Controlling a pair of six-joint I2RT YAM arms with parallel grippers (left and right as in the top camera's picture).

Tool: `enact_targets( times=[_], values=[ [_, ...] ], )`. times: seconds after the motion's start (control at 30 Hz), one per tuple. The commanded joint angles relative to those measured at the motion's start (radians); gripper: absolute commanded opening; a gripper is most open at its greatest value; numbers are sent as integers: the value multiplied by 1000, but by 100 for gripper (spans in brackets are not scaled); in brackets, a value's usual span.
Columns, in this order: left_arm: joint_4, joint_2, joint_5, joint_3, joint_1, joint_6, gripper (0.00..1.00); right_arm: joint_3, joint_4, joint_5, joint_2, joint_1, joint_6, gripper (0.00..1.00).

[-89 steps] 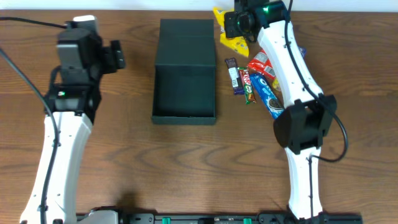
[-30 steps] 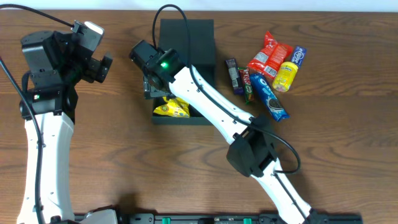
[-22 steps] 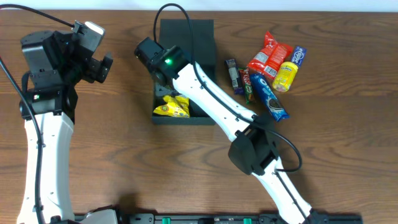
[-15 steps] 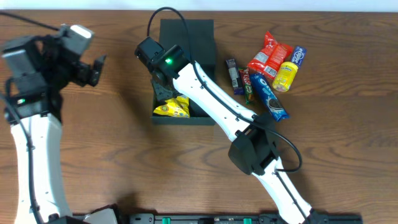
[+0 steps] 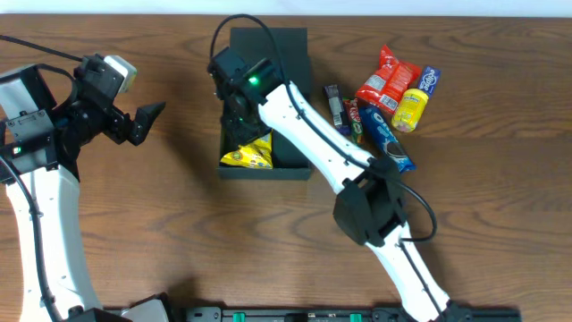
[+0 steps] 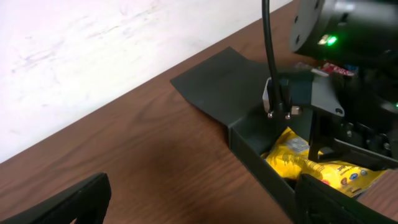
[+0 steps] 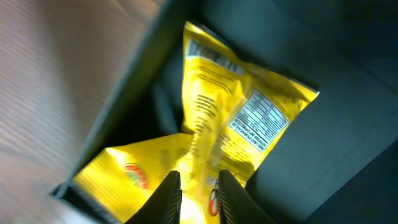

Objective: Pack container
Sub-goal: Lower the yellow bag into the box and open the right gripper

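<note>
Overhead, the right gripper is reaching down into the one container at mid-table, toward the yellow packaging inside it, and six snacks are lying to its right. In the left wrist view, the left gripper is gaping wide and empty. In the right wrist view, the fingers are standing narrowly apart, gripping nothing.

We hold our left arm at its own side, the left tool level, jaws spread wide. Our right arm stretches across leftward, right tool aimed downward, jaws narrowly parted.
</note>
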Motion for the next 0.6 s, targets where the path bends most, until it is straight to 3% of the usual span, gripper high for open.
enact_targets(
  times=[0.0, 0.33, 0.57],
  values=[
    [1, 9, 20, 6, 2, 27, 95, -66, 18, -59, -15, -6, -22, 21],
    [5, 9, 16, 6, 2, 26, 95, -236, 138, -114, -15, -3, -22, 22],
    [5, 9, 16, 6, 2, 26, 95, -223, 175, -115, -16, -3, -22, 17]
  ],
)
